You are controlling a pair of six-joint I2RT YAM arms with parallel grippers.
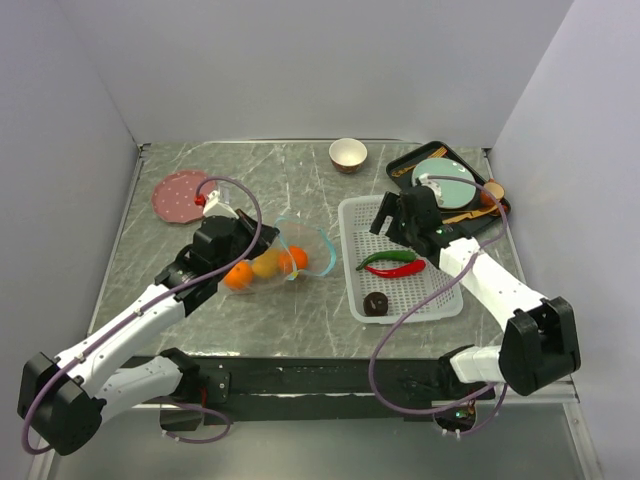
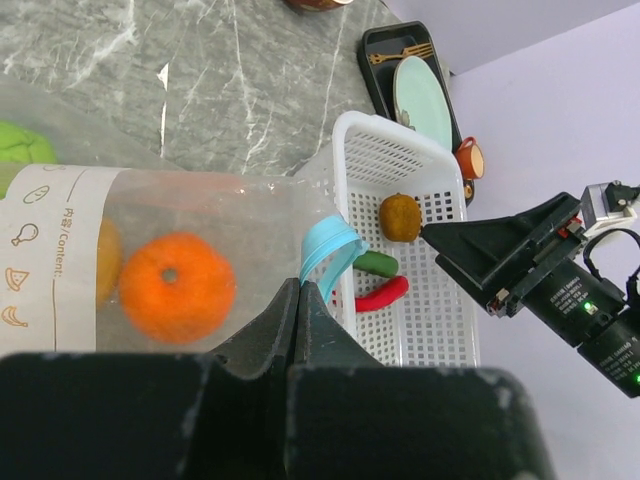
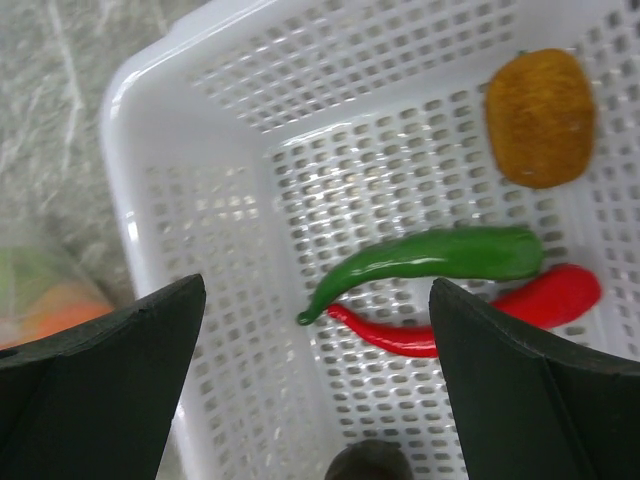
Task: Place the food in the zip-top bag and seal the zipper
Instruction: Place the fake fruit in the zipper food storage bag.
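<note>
Right fingers [image 3: 110, 380] stand wide apart above the basket [image 1: 352, 215], centre right of the top view, holding nothing. The left gripper [image 2: 300, 300] is pinched shut on the bag [image 2: 250, 210] rim beside the zipper [image 2: 330, 245].

Risk: the thin film may slip from the pinch, collapsing the mouth. The overlapping chilies may lift together or drop.

The basket holds the kiwi [image 3: 540, 115], green chili [image 3: 430, 258], red chili [image 3: 540, 300] and brown piece [image 1: 376, 303]. The bag, at frame centre, holds two oranges [image 2: 175, 285], a yellow fruit [image 1: 265, 263] and apparently a green fruit [image 2: 25, 150].
</note>
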